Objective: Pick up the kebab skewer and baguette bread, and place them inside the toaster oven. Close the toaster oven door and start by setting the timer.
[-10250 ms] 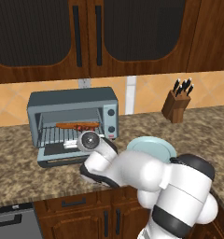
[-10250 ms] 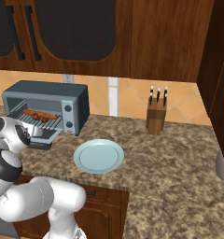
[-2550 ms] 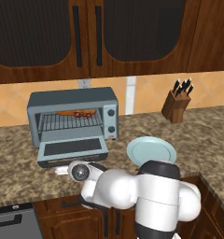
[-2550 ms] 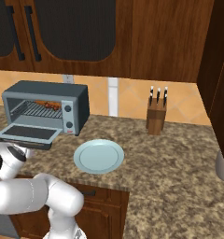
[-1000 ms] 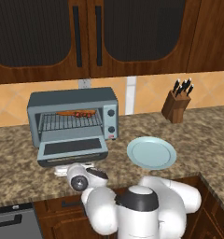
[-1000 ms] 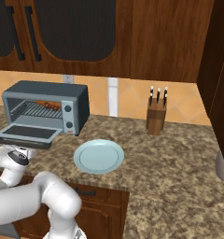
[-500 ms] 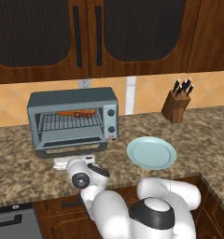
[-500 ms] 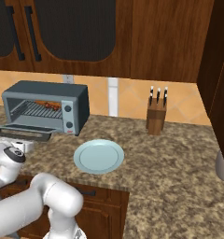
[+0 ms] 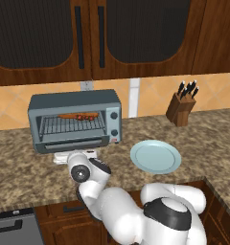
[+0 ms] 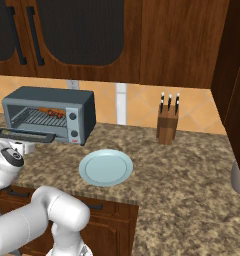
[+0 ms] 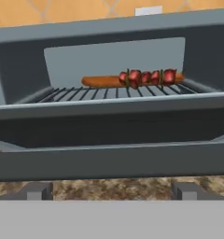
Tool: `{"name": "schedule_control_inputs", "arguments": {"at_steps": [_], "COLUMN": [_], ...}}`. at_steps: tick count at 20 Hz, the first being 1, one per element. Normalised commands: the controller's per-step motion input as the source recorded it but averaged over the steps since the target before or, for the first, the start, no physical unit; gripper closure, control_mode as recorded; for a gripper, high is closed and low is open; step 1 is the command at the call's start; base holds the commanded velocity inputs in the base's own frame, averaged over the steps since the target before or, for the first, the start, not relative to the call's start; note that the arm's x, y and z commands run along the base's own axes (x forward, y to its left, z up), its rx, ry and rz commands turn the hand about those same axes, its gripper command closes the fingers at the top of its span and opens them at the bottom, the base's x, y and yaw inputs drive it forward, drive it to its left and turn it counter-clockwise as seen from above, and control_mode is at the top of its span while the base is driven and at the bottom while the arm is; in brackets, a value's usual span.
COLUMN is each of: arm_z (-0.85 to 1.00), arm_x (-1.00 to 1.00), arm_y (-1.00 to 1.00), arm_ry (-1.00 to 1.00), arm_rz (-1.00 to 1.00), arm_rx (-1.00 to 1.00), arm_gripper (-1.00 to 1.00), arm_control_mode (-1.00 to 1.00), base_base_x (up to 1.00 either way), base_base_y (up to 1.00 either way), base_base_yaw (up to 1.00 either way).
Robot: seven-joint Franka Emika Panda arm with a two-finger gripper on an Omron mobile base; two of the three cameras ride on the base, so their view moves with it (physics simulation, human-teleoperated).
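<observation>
The blue-grey toaster oven [image 9: 74, 119] [image 10: 47, 116] stands on the counter. The baguette bread [image 11: 102, 81] lies across its wire rack. The kebab skewer [image 11: 147, 77] rests in front of the bread's right end, and both show as an orange-red streak [image 9: 79, 116]. The toaster oven door [image 11: 109, 161] [image 9: 78, 144] [image 10: 23, 134] hangs partly raised, between flat and shut. My gripper [image 9: 76, 155] [image 10: 23, 146] [image 11: 111, 191] sits low, just under the door's front edge. It is open and its jaws hold nothing.
A pale blue plate [image 9: 155, 156] [image 10: 106, 167] lies on the speckled counter to the right of the oven. A knife block [image 9: 183, 107] [image 10: 168, 125] stands at the back right. Dark wooden cabinets hang overhead. The oven's knobs [image 9: 114, 124] are on its right panel.
The door has swung up from lying flat open to partly raised. My hand has moved up and toward the oven beneath it. The food has moved deeper into the oven with the rack.
</observation>
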Motion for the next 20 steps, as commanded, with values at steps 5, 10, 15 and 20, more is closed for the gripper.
{"name": "schedule_control_inputs", "arguments": {"at_steps": [5, 10, 15, 20], "arm_z": [0.29, 0.23, 0.16, 0.08], "arm_x": [0.25, 0.33, 0.31, 0.31], "arm_y": [0.00, 0.00, 0.00, 0.00], "arm_ry": [0.00, 0.00, 0.00, 0.00], "arm_rz": [-0.01, -0.01, 0.00, 0.00], "arm_rx": [0.00, 0.00, 0.00, 0.00], "arm_gripper": [-1.00, -1.00, -1.00, -1.00], "arm_control_mode": [-1.00, -1.00, -1.00, -1.00], "base_base_x": [0.00, 0.00, 0.00, 0.00], "base_base_y": [0.00, 0.00, 0.00, 0.00], "base_base_yaw": [0.00, 0.00, 0.00, 0.00]}}
